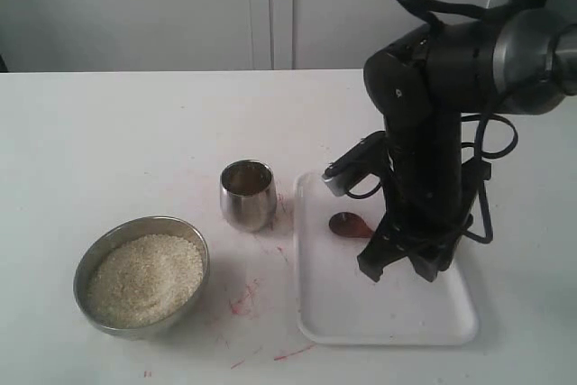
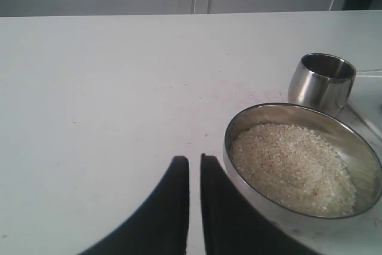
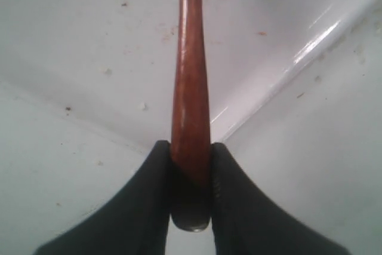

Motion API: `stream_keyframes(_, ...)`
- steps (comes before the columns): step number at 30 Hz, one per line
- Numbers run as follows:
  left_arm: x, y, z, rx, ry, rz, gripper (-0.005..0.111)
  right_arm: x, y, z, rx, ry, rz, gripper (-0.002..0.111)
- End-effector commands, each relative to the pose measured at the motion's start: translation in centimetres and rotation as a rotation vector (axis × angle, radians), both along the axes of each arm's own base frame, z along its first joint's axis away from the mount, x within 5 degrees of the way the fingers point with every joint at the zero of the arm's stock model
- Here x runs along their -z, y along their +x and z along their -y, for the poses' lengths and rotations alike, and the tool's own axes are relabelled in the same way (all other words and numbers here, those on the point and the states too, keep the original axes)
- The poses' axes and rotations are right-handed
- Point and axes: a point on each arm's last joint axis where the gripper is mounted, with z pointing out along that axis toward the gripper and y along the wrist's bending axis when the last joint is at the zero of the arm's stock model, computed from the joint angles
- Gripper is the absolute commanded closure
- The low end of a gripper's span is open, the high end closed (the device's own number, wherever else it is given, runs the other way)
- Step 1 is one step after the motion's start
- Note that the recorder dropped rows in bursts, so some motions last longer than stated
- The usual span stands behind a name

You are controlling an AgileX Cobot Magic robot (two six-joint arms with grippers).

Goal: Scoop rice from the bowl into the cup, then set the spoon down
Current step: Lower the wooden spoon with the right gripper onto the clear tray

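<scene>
Steel bowl [image 1: 117,230]: rice [image 1: 144,279] | tray [image 1: 388,313]: spoon [image 1: 347,224], pinched by right claw [image 3: 190,147] | left claw [image 2: 194,159] slightly open

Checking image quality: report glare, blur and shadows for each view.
Exterior view: evenly lit, soft shadows beside the bowl and cup. Left wrist view: rice sharp, left tool a featureless black silhouette. Right wrist view: bright glare streak along the tray rim; spoon close-up slightly soft.
</scene>
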Motion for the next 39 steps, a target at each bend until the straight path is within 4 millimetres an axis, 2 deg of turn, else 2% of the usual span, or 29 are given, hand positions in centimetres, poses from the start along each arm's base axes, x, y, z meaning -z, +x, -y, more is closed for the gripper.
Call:
stream_keyframes(1, -0.3, 0.0, 0.0, -0.002, -0.009, 0.009, 0.092, 0.4, 0.0, 0.3, -0.009, -0.013, -0.015, 0.108)
stream_keyframes(27, -0.3, 0.0, 0.0, -0.002, -0.009, 0.009, 0.092, 0.8, 1.0, -0.4, 0.022, 0.055, 0.087, 0.108)
stream_keyframes(39, -0.3, 0.0, 0.0, -0.002, -0.009, 0.009, 0.092, 1.3, 0.9, -0.8, 0.053, 0.088, 0.06, 0.108)
